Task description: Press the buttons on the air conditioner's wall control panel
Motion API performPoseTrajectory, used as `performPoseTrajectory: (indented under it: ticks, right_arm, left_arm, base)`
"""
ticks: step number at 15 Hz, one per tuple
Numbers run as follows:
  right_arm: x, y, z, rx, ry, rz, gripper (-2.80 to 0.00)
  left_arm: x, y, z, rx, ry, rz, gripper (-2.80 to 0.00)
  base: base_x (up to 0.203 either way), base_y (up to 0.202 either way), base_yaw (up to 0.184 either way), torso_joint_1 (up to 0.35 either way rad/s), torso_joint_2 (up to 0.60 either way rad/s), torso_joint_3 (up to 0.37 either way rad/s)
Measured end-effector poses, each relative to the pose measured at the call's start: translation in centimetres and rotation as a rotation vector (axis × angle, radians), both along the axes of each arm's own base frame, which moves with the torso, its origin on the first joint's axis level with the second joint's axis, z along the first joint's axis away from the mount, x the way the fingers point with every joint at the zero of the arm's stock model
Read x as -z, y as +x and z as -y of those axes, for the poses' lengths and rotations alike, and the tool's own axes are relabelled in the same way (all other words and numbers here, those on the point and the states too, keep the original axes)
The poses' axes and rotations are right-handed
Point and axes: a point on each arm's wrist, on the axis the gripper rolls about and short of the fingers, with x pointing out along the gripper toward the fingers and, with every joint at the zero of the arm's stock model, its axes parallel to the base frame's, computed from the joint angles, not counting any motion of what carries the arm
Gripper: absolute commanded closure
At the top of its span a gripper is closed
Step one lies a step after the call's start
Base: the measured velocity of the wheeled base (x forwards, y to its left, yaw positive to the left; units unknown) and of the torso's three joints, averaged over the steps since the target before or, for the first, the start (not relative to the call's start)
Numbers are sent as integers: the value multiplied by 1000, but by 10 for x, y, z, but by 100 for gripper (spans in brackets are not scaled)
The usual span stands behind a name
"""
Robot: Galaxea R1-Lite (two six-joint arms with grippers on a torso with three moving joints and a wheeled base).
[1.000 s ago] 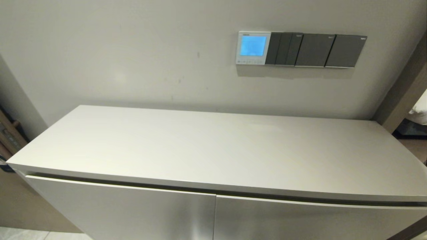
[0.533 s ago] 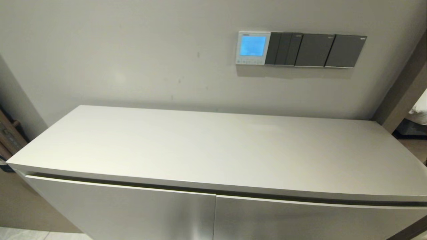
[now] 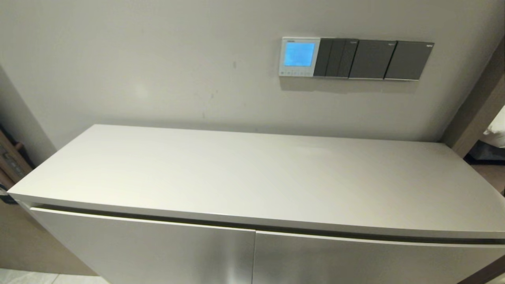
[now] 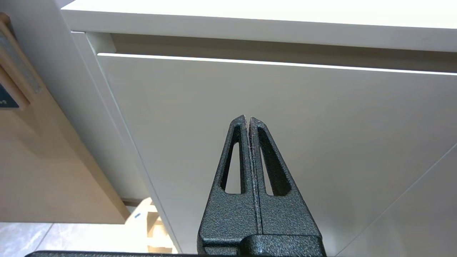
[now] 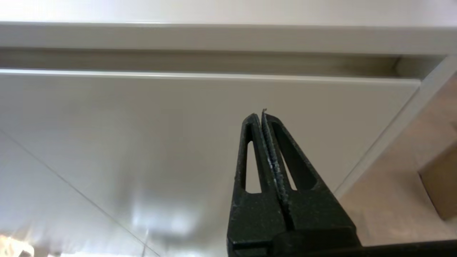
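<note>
The white air conditioner control panel [image 3: 299, 56] hangs on the wall at the upper right, its screen lit blue. A row of tiny pale grey buttons [image 3: 296, 72] runs along its bottom edge. Neither arm shows in the head view. My left gripper [image 4: 248, 119] is shut and empty, low in front of the cabinet's left door. My right gripper [image 5: 259, 116] is shut and empty, low in front of the cabinet's right door. The panel does not show in either wrist view.
Dark grey switch plates [image 3: 373, 59] sit right of the panel. A white cabinet [image 3: 252, 173] stands against the wall below, its top edge [image 4: 250, 28] above both grippers. Wooden boards [image 4: 14, 82] stand at the left. A brown door frame [image 3: 477, 106] is at the right.
</note>
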Motion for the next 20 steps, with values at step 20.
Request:
performPoseTrajectory:
  ticks: [20]
  right_arm:
    - [9, -10, 1, 20, 80, 73, 0]
  left_arm:
    - [0, 0, 0, 0, 0, 0, 0]
  base:
    - [0, 0, 0, 0, 0, 0]
